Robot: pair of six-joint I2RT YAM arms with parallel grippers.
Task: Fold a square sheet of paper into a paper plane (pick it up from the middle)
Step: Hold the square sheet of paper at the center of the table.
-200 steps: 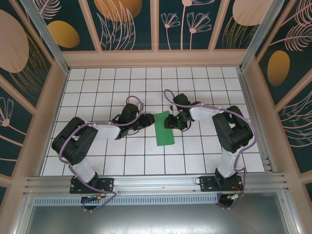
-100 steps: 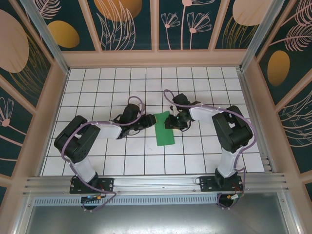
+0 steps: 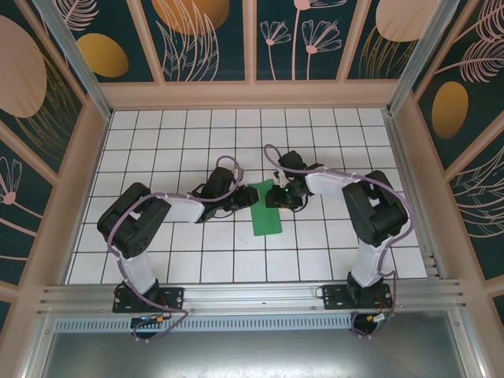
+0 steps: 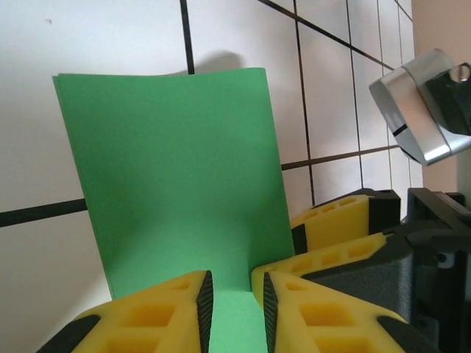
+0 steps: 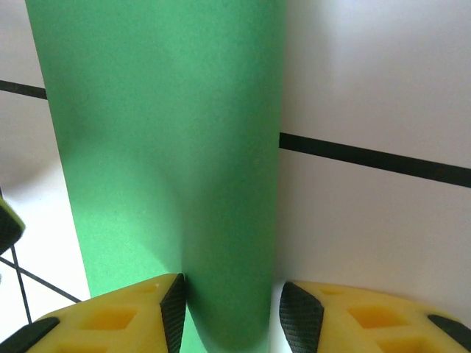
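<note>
Square sheet of paper (image 3: pixel 266 216): far corner hidden under right hand (image 3: pixel 277 197); whether gripped unclear

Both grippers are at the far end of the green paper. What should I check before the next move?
1. The square sheet of paper is folded into a strip: ok.
2. Strip lies flat: cannot tell; shading suggests bowing.
3. The left gripper sits over the strip's end, jaws narrowly apart: ok.
4. It pinches the paper: cannot tell.
5. The right gripper is open, strip between its jaws: ok.
6. Grippers clear of each other: cannot tell; very close.
</note>
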